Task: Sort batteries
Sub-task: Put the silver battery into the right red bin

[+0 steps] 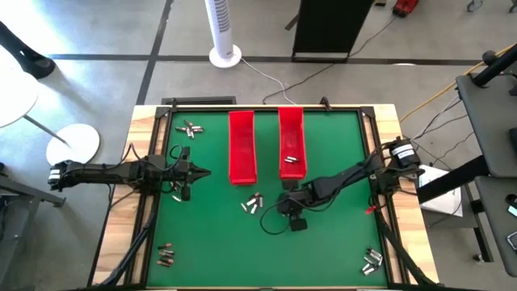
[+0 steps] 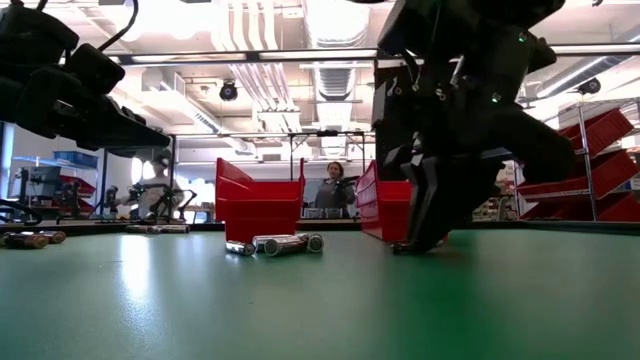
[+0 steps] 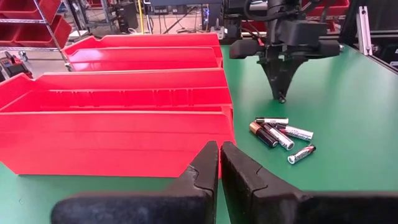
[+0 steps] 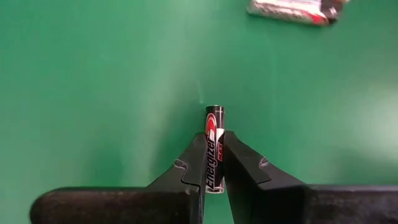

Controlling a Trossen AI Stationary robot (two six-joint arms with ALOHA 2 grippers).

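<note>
1. Left gripper (image 1: 203, 171): fingers clenched together on nothing, hovering over the green table (image 1: 323, 242) left of the trays
2. Battery clusters at left: one near the far-left corner (image 1: 190, 128), one beside the left arm (image 1: 178, 191), one at the near-left corner (image 1: 165, 255)
3. Left red tray (image 1: 241, 146): long, lying lengthwise
4. Loose battery cluster (image 1: 254, 203): on the mat just before the left tray
5. Right red tray (image 1: 292, 139): parallel, cells (image 1: 292, 160) inside its near end
6. Right gripper (image 4: 212, 163): fingers grasping one black-and-red battery (image 4: 214, 144), low over the mat in front of the right tray
7. Battery cluster at near-right corner (image 1: 371, 260)
</note>
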